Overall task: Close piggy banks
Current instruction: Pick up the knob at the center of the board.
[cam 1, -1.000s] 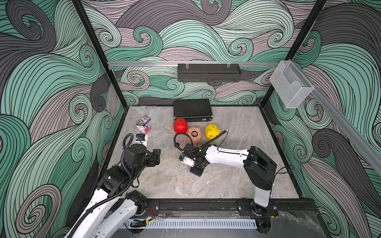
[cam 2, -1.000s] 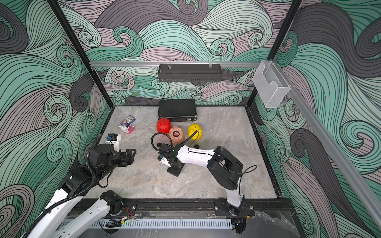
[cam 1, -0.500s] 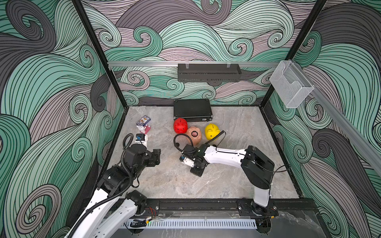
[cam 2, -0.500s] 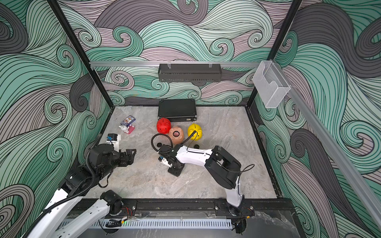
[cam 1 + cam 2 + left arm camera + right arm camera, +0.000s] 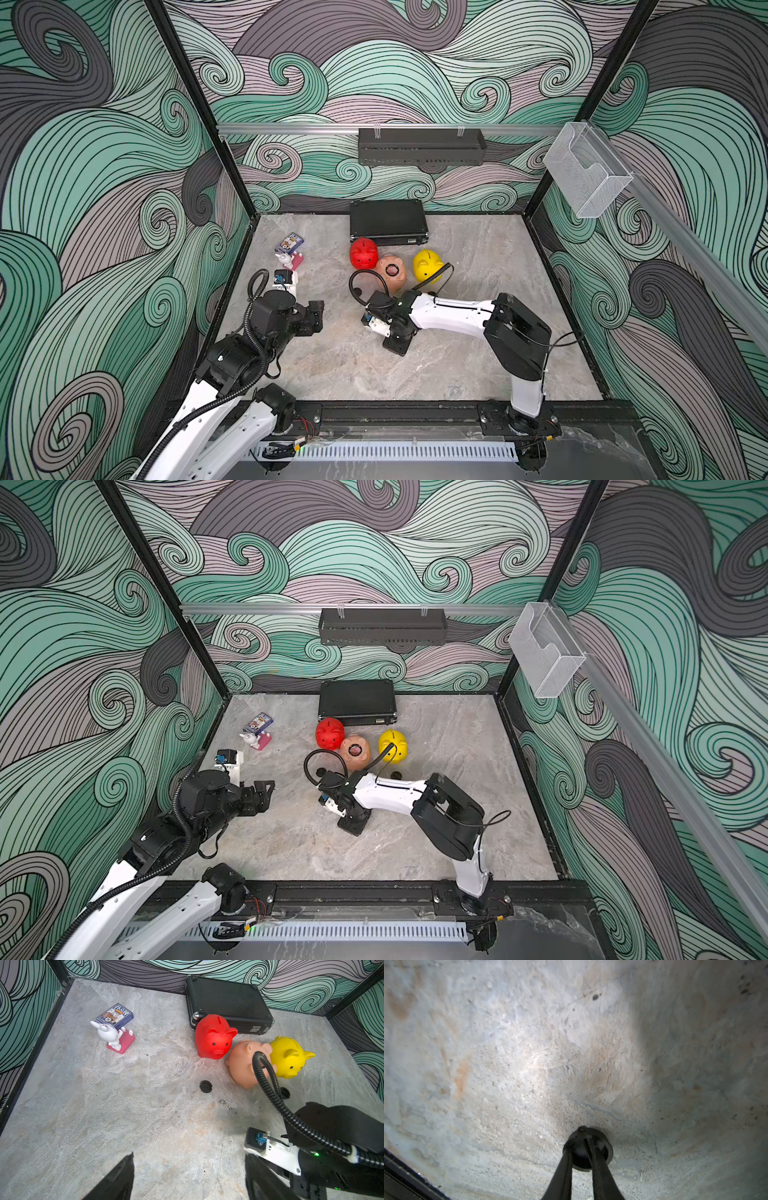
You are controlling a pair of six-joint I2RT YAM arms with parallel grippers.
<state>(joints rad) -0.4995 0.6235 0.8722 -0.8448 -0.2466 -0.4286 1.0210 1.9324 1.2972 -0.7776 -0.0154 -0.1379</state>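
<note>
Three piggy banks cluster in front of the black case: a red one (image 5: 363,253), a peach-pink one (image 5: 392,272) and a yellow one (image 5: 428,266). The peach-pink pig lies with its round belly hole facing up and uncovered. My right gripper (image 5: 583,1147) points down at the table in front of the pigs and is shut on a small black round plug (image 5: 579,1159), at or just above the surface. Two more black plugs (image 5: 205,1086) (image 5: 285,1093) lie on the table near the pigs. My left gripper (image 5: 189,1156) hovers open and empty at the left.
A black case (image 5: 388,222) stands against the back wall behind the pigs. A card box (image 5: 289,242) and a white rabbit figure on a pink base (image 5: 291,261) sit at the back left. The right arm's cable loop (image 5: 365,282) arches just in front of the pigs.
The right arm's elbow has shifted slightly left while its gripper stays at the same spot on the table. The left arm has not moved.
</note>
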